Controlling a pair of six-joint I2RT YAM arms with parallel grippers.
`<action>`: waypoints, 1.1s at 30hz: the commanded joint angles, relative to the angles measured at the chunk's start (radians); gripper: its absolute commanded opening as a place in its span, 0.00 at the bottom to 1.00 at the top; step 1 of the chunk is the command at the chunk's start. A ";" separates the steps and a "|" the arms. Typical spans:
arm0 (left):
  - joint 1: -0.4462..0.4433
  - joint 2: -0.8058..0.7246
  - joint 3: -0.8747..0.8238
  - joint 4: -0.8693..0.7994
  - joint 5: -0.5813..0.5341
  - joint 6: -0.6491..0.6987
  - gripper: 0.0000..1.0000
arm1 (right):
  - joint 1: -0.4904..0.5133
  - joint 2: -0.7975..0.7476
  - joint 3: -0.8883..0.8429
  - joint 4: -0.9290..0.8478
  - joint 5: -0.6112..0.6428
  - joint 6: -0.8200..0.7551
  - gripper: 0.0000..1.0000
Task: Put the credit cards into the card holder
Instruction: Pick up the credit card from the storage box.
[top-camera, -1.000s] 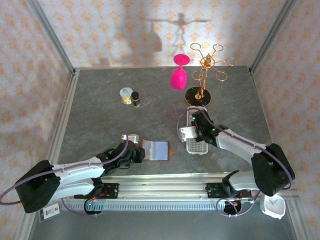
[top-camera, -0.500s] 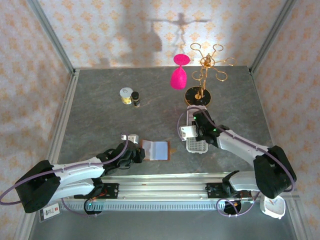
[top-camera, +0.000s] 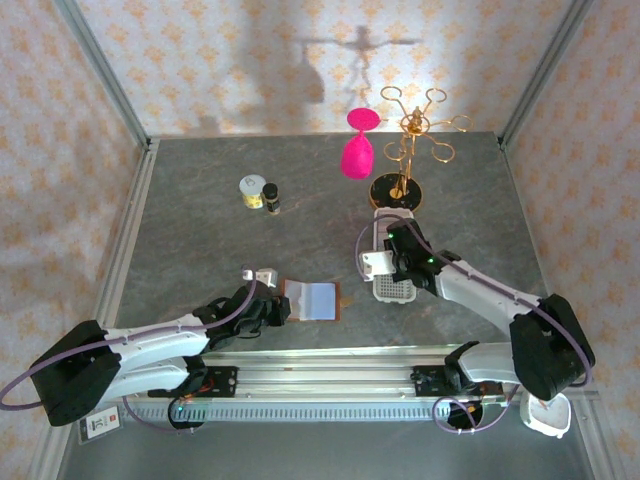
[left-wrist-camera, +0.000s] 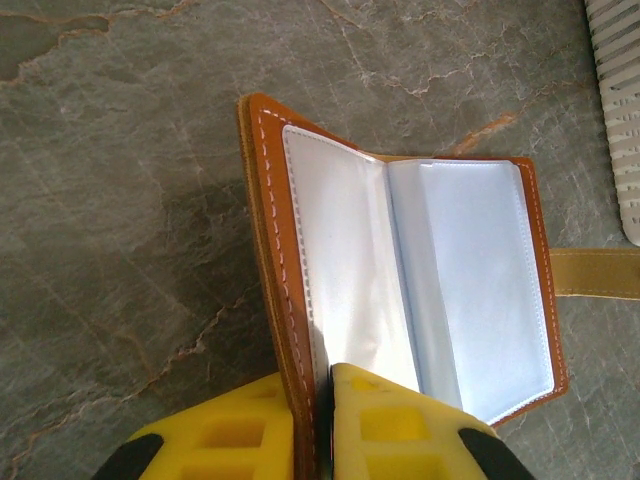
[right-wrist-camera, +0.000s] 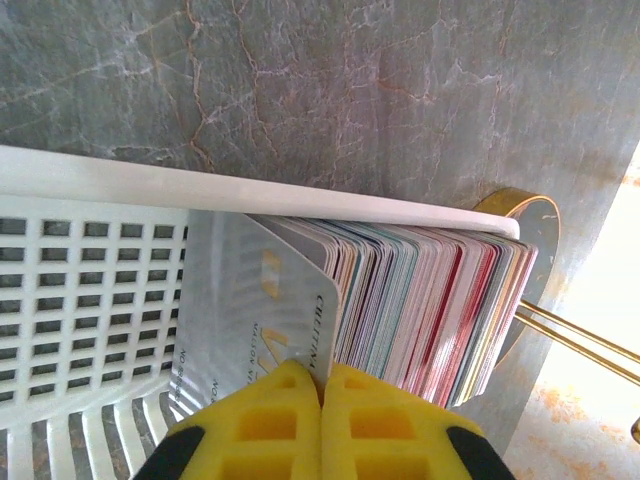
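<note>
From above, my left pincer (top-camera: 277, 308) is pinning the opened card holder (top-camera: 316, 298), which is lying just right of it on the counter (top-camera: 200, 240), while my right pincer (top-camera: 397, 272) is reaching into the white tray (top-camera: 393, 293).

At my left wrist, the left pincer (left-wrist-camera: 322, 395) is clenching the card holder (left-wrist-camera: 420, 270) by its leather cover, and the pockets are looking empty.

At my right wrist, the right pincer (right-wrist-camera: 320, 385) is pinching the front credit card (right-wrist-camera: 255, 300) of the credit cards (right-wrist-camera: 430, 300) standing just ahead in the white tray (right-wrist-camera: 90, 290). I am judging that every card is yet to be loaded.

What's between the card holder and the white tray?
Bare tabletop, plus the tan strap of the card holder reaching toward the tray. Left wrist view shows it best.
</note>
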 joint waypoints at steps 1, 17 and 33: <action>0.009 -0.014 -0.015 0.006 0.007 -0.005 0.14 | -0.008 -0.043 0.024 -0.009 0.017 0.025 0.04; 0.010 -0.075 -0.003 -0.054 -0.023 -0.011 0.36 | 0.006 -0.224 -0.029 -0.167 -0.083 0.197 0.00; 0.008 -0.222 0.119 -0.305 -0.143 0.004 0.67 | 0.101 -0.341 0.167 -0.173 -0.292 0.887 0.00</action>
